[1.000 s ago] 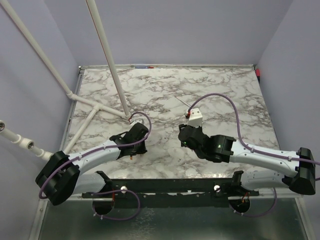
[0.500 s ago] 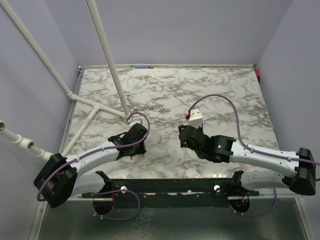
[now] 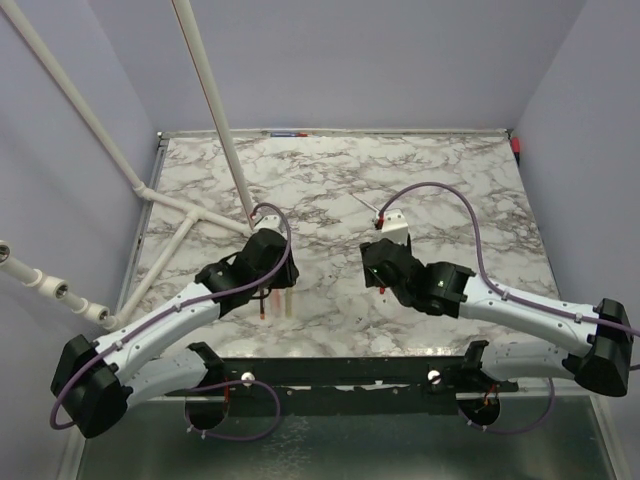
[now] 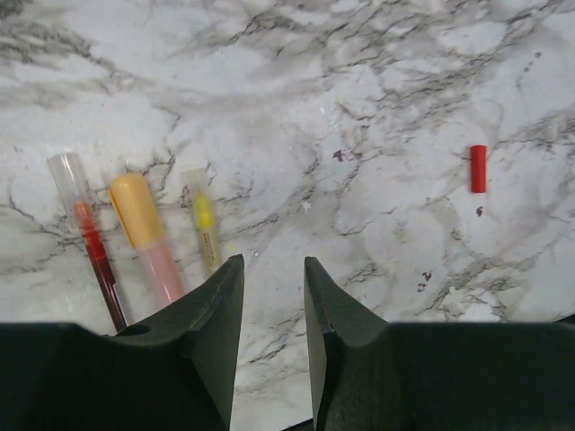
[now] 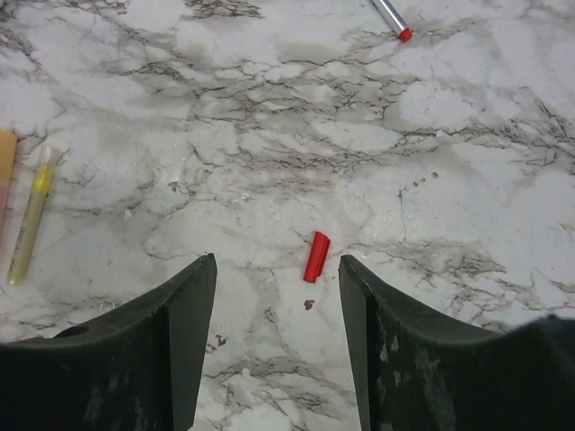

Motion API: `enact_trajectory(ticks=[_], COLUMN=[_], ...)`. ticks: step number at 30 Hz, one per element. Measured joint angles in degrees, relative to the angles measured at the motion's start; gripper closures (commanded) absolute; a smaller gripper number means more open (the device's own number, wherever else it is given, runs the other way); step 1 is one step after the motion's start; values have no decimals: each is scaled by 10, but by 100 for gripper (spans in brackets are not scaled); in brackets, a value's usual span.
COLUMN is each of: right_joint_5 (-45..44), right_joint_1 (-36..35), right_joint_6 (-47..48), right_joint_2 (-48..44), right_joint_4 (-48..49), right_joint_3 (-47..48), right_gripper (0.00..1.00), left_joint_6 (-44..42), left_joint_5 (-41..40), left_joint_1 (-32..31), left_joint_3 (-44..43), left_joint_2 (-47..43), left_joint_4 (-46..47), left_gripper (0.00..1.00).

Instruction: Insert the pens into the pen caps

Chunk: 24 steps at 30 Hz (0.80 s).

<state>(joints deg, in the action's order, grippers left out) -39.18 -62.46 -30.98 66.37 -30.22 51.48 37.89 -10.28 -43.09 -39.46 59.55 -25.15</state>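
Three pens lie side by side on the marble in the left wrist view: a red pen under a clear cap, a pen with an orange cap and a yellow pen. My left gripper hangs just right of them, open by a narrow gap with nothing in it. A loose red pen cap lies on the table just ahead of my right gripper, which is open wide and empty. A grey pen with a red tip lies farther off. From above, the red pen cap shows by the right gripper.
White pipes slant down to a foot on the marble table just beyond the left arm. Purple cables loop over both wrists. A black rail runs along the near edge.
My left gripper has opened and drawn away, uncovering the pens that lie on the table beneath it. The right gripper has opened wider and shifted slightly forward.
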Motion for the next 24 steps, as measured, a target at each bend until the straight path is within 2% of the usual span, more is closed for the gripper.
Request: enact_trajectory(ticks=[8, 18, 22, 24], right_joint_5=[79, 203, 239, 250], right_joint_1=[89, 202, 236, 249], right_joint_6=[74, 151, 172, 183], right_joint_2=[58, 195, 257, 287], right_joint_4=[24, 49, 51, 50], right_joint_3=[37, 140, 191, 215], right_gripper=[38, 37, 37, 37], left_joint_6=[-80, -138, -150, -153], left_joint_5=[2, 27, 36, 40], left_joint_1=[0, 0, 0, 0], left_joint_3=[-27, -30, -29, -27], left_joint_2=[-86, -166, -196, -211], left_joint_4=[-5, -10, -9, -7], left_gripper=[61, 56, 44, 42])
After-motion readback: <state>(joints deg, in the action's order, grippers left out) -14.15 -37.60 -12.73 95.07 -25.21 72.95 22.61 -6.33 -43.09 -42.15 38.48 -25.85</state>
